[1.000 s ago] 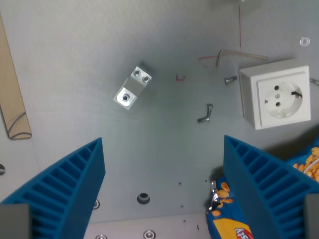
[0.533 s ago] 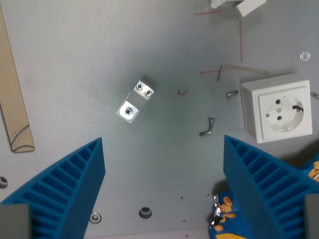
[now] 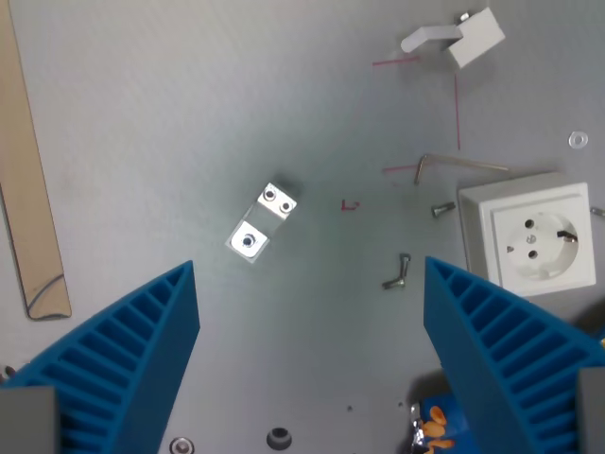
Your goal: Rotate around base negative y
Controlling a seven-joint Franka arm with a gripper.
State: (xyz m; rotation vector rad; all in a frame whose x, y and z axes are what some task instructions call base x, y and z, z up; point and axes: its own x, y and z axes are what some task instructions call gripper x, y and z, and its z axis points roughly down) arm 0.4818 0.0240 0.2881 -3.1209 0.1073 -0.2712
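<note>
Gripper sits wide apart for you, both blue ribbed fingers at the bottom corners with nothing between them but bare grey table. Ahead of the gap, toward the left finger, lies the small aluminium block, tilted, screw holes up; ahead of the right finger you get the white socket, with two loose screws and an Allen key just beside it, and a white bracket far ahead. Snack bag pokes out beside the right finger, wooden strip runs along the wrist view's left edge.
</note>
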